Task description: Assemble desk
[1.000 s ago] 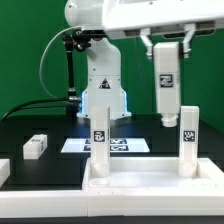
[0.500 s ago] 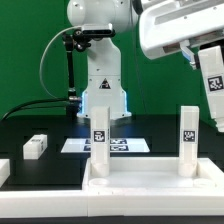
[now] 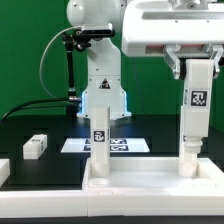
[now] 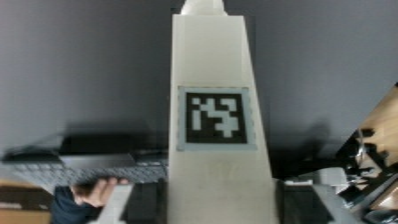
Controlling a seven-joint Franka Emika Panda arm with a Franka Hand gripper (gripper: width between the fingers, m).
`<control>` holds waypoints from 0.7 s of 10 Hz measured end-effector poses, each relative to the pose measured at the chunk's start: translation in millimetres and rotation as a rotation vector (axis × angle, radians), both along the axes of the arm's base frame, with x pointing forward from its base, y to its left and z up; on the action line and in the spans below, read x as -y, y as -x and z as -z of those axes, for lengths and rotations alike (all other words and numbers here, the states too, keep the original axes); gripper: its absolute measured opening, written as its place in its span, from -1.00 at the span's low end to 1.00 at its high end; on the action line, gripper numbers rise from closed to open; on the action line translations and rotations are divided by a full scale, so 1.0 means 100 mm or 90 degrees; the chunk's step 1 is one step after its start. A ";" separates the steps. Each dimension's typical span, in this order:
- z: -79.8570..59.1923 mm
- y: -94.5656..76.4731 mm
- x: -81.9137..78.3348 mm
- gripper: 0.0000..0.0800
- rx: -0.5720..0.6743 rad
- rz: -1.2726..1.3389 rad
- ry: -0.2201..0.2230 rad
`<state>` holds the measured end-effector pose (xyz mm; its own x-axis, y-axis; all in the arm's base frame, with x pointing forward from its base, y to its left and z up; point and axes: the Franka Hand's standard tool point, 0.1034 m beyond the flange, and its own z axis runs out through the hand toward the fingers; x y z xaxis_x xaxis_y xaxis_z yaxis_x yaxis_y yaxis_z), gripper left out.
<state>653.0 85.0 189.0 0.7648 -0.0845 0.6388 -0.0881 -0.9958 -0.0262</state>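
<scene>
1. Gripping the held leg [image 3: 198, 100] near its upper end, my pincer [image 3: 197, 66] is clenched on it in the upper right of the exterior frame. The leg hangs upright with its tag facing the camera.
2. The desk top [image 3: 150, 187] lies rim-up along the bottom of the frame. Two legs stand in it: the left standing leg [image 3: 100, 145] just left of centre and the right standing leg [image 3: 188, 158] at the right.
3. The held leg overlaps the upper part of the right standing leg in this view. I cannot tell whether they touch or are apart in depth.
4. On the wrist camera the held leg [image 4: 214, 110] fills the middle of the picture, and no free socket shows.
5. Biggest risk, as I judge it: carrying the held leg sideways or down from here could strike the right standing leg, tipping it or shoving the desk top out of place.
6. Second risk: the grip sits at one end of a long part. Any knock at the free end could swing the leg in the pincer, and it would then meet its socket tilted and jam.
7. Third risk: with the socket unseen, I could lower the leg onto the rim instead.
</scene>
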 end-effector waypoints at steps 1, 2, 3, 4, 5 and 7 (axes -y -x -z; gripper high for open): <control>-0.01 -0.01 0.01 -0.28 0.001 -0.012 0.011; -0.01 -0.01 0.02 -0.28 0.001 -0.008 0.009; -0.01 -0.01 0.02 -0.28 0.000 -0.009 0.011; 0.01 0.00 0.02 -0.28 0.000 -0.011 0.012; 0.08 0.04 0.03 -0.28 -0.004 -0.013 0.016; 0.14 0.06 0.04 -0.28 -0.011 -0.018 0.023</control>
